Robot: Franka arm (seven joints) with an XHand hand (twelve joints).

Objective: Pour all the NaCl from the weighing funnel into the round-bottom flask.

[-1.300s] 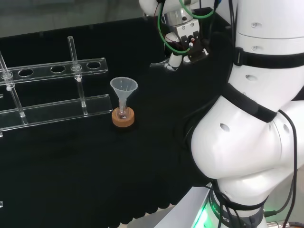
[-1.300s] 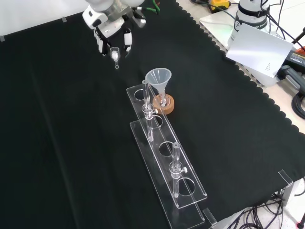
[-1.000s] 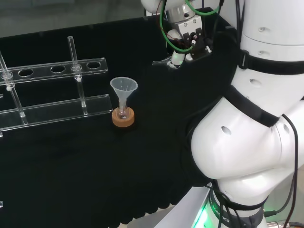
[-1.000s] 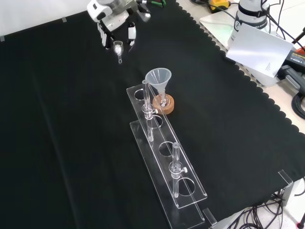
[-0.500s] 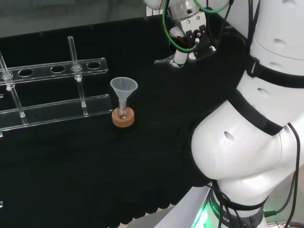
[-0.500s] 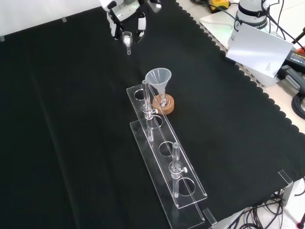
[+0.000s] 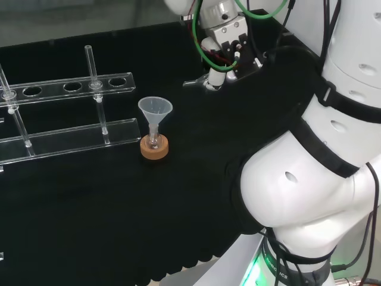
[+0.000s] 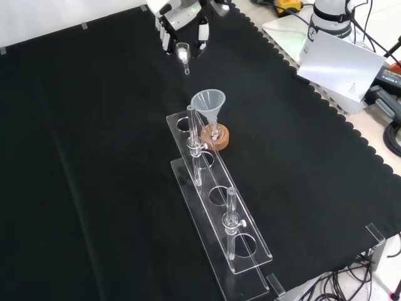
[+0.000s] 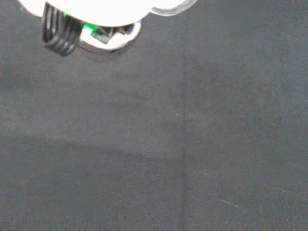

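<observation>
Fingers point(image 8: 166, 32) pinch the weighing funnel point(image 8: 183, 53), held aloft with stem roughly level, well apart from the flask's funnel point(image 8: 208, 102) on its cork ring point(image 8: 215, 137). Judged light, brittle, slippery glass; grasp at the bowl, avoid the thin stem

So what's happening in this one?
The robot hand holds a small clear weighing funnel above the cloth, short of the flask. The flask sits on a cork ring beside the clear rack, with a plastic funnel in its neck. Nothing is being poured yet.
</observation>
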